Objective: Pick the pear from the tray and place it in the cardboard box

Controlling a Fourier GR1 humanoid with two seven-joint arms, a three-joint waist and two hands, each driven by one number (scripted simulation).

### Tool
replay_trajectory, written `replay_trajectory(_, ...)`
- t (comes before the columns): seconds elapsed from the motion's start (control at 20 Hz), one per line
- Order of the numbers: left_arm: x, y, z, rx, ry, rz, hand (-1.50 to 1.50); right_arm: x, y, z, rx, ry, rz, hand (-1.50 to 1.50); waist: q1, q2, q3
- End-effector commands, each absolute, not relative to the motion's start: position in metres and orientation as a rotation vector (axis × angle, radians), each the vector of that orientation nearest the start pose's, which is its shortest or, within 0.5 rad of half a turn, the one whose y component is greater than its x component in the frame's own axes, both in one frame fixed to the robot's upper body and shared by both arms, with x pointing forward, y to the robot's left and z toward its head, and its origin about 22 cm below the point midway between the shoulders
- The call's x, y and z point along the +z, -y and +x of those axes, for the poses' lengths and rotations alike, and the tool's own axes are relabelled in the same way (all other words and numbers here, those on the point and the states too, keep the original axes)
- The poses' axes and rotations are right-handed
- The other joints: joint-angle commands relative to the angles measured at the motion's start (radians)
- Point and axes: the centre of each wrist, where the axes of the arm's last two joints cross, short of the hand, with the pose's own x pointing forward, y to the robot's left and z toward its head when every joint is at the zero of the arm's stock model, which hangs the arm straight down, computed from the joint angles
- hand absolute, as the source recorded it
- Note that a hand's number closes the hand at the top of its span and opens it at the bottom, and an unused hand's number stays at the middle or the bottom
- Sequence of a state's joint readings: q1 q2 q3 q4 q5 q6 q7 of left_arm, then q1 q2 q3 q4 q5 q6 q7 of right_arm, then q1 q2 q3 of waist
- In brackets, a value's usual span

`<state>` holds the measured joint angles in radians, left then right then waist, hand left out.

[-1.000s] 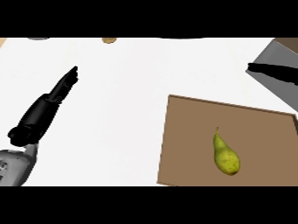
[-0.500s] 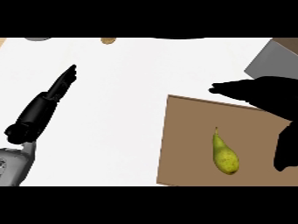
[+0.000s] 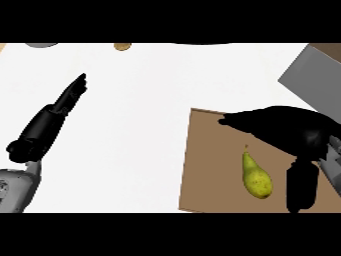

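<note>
Pear point(image 3: 256, 175) on tray point(image 3: 206, 150), right hand point(image 3: 291, 131) above, holding nothing.
You had its fingers spread wide over the brown tray, the pear lying just beside them; your left hand point(image 3: 51, 120) rested open at left.

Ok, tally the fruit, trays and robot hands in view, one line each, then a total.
pear: 1
tray: 1
hands: 2, the left hand and the right hand
Total: 4
</note>
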<state>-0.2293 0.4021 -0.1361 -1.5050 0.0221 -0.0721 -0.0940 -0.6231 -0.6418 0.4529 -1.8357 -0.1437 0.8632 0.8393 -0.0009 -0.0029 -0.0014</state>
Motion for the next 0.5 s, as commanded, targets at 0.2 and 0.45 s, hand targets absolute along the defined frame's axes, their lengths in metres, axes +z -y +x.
replay_trajectory(0.2,0.061,-0.282,0.279,-0.528,1.754,0.102,0.00,0.185,0.158,0.273,1.782,0.827,-0.451,-1.50,0.008,0.001,0.001)
replay_trajectory(0.45,0.057,-0.268,0.290,-0.535,1.753,0.102,0.00,0.169,0.177,0.279,1.786,0.799,-0.449,-1.50,0.003,0.004,0.002)
